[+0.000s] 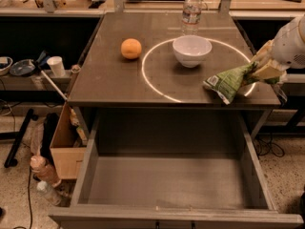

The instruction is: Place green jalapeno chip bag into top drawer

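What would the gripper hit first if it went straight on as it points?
The gripper, at the tabletop's right edge, shut on the chip bag, points mostly down and slightly left. Past the bag it would likely meet the tabletop in front of the bowl; depth is unclear.

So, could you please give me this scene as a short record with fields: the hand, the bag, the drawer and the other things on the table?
hand: at the table's right front edge, closed on the bag's right end
green jalapeno chip bag: held over the table's front right corner, not in the drawer
top drawer: pulled open below the table's front edge, bare grey bottom in view
table: carries a white bowl, an orange left of the bowl, and a water bottle behind the bowl
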Controlling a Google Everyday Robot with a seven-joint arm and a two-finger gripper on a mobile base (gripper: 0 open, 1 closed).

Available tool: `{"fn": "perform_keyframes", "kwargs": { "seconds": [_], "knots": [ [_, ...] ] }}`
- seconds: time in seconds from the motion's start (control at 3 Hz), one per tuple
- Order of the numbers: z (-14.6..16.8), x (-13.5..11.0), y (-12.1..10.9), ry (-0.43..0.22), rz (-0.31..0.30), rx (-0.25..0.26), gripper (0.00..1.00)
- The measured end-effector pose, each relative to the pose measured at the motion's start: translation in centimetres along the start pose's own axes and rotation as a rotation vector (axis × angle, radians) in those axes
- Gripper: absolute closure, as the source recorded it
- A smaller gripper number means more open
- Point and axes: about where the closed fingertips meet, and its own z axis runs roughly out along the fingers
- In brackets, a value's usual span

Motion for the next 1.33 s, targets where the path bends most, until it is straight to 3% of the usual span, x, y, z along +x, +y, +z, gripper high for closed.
{"fn": "perform_keyframes", "kwargs": {
  "seconds": [0.67, 1.0, 1.33],
  "knots": [
    [-4.1, 0.9, 3.6, -0.04, 0.035, 0.017, 1.0],
    [-5.5, 1.5, 6.2, -0.048, 0.067, 0.004, 1.0],
    [-6.2, 1.1, 9.3, -0.097, 0.076, -0.034, 1.0]
  ]
}}
